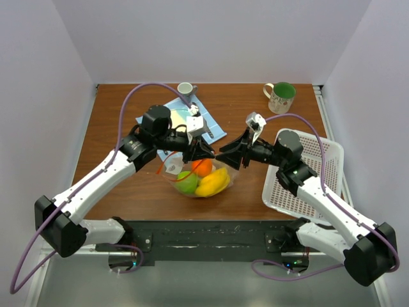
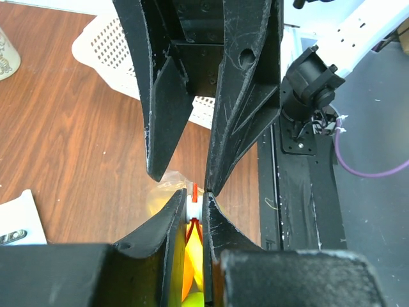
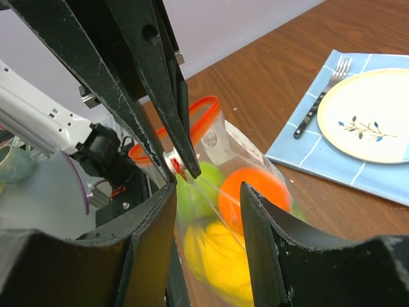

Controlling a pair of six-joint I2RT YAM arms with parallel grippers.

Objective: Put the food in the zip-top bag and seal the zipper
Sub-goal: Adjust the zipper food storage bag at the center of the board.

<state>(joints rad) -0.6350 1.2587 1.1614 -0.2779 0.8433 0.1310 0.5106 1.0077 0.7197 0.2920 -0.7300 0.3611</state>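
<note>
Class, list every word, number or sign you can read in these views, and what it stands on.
No readable text anywhere.
Zip-top bag: a pale printed patch, too blurred to read.
Mug: patterned side, too small to read.
Plate: a leafy twig drawing only, no letters.

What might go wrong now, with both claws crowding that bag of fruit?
The left gripper pinches the zipper at just one spot; the strip might slip free. The right gripper stands open astride the zip-top bag, so closing may catch film or the orange instead of the strip. Both sets of fingertips nearly touch and might collide.
</note>
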